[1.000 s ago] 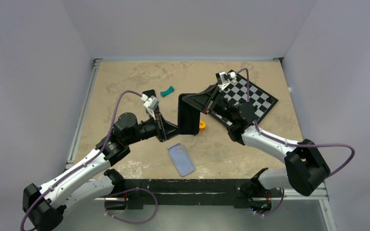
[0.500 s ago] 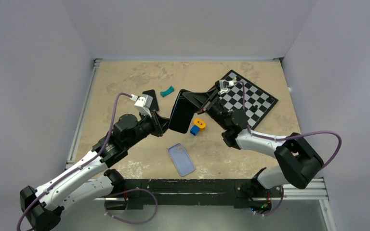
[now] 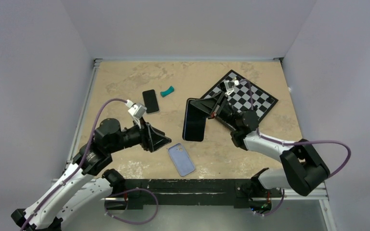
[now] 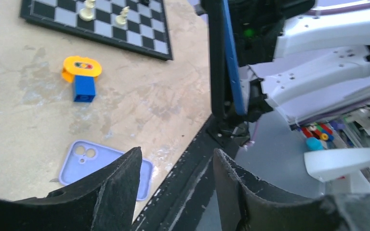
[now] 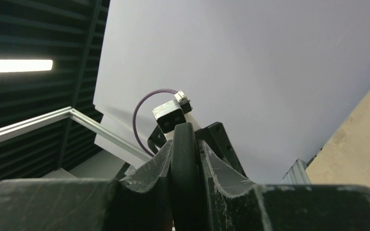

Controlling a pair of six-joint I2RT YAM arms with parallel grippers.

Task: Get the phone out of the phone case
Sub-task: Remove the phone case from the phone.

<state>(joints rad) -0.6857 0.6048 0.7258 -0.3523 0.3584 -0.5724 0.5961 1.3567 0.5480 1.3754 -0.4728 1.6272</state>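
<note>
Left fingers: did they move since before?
Yes. The left fingers backed off the phone toward the near edge, now beside the blue case.

The case (image 3: 181, 160) lies on the surface (image 3: 125, 77), nothing in it. Just beyond the case, the right fingers (image 3: 204, 105) clamp the far end of the phone (image 3: 194, 122). Just left of the case the left fingers (image 3: 160, 140) hang empty; a chessboard (image 3: 261, 98) lies beyond, rightward.

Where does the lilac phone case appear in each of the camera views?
Top external: phone case lies flat, bottom centre.
Left wrist: lower left.
Right wrist: not in it.
Shared landmark: chessboard, seen in the top and left wrist views only.
</note>
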